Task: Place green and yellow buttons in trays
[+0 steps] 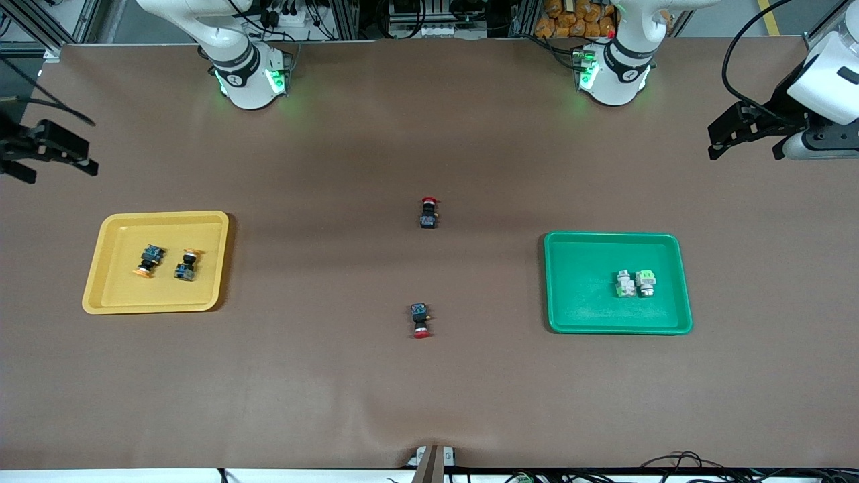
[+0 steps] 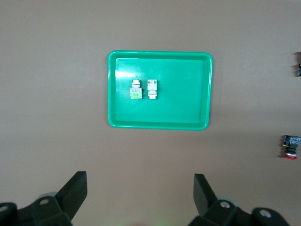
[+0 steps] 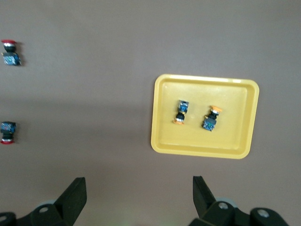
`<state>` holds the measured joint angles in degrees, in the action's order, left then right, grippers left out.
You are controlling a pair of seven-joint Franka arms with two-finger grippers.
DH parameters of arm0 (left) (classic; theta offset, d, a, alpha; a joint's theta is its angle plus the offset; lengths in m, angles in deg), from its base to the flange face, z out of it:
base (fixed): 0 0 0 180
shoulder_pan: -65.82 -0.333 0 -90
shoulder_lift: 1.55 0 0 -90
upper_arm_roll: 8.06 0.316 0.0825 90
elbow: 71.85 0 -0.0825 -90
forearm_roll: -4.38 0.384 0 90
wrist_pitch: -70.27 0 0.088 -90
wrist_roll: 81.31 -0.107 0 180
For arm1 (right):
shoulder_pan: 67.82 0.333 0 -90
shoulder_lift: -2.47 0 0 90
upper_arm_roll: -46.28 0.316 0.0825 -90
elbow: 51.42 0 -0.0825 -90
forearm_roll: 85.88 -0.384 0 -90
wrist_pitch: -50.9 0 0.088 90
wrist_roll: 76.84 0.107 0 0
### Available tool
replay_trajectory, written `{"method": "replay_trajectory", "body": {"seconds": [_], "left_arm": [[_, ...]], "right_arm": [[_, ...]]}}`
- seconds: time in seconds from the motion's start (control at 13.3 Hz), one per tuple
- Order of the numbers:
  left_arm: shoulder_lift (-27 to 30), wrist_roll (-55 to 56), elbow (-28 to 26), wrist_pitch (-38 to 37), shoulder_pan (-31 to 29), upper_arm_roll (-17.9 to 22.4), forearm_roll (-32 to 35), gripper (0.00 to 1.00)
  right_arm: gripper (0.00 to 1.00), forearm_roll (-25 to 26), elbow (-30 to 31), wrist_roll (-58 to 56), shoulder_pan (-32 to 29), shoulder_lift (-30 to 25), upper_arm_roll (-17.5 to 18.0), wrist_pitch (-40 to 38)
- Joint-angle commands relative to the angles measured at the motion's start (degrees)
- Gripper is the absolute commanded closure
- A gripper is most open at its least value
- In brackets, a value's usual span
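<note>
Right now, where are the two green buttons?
In the front view, both green buttons lie side by side, a small gap between them, in the green tray at the left arm's end of the table, with no gripper near them.

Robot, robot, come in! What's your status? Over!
Left end effector and right end effector open, empty, waiting at table ends. Yellow buttons in yellow tray; green buttons in green tray. Nothing blocking.

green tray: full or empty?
Holds both green buttons: they lie side by side inside the green tray, toward its left-arm end.
</note>
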<state>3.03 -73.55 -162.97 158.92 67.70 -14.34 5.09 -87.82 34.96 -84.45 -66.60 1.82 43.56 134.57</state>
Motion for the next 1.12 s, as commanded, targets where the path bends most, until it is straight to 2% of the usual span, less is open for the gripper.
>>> {"method": "replay_trajectory", "body": {"seconds": [0.0, 0.45, 0.67, 1.05], "left_arm": [[1.7, -1.0, -0.8, 0.8, -0.2, -0.2, -0.8, 0.0], [0.3, -0.9, 2.3, 0.4, -0.6, 0.0, -0.5, 0.0], [0.1, -0.9, 2.4, 0.3, -0.6, 0.0, -0.5, 0.0], [0.0, -1.0, 2.5, 0.3, -0.6, -0.1, -0.7, 0.0]], "right_arm": [[0.0, 4.3, 6.3, 0.8, 0.6, -4.7, 2.5, 2.3], [0.0, 3.4, 3.1, 0.1, -0.1, -3.0, 2.3, 2.5], [0.0, 0.7, 2.9, 0.1, 0.0, -3.0, 2.1, 2.7], [0.0, 0.6, 2.9, 0.1, 0.0, -3.0, 2.2, 3.7]]}}
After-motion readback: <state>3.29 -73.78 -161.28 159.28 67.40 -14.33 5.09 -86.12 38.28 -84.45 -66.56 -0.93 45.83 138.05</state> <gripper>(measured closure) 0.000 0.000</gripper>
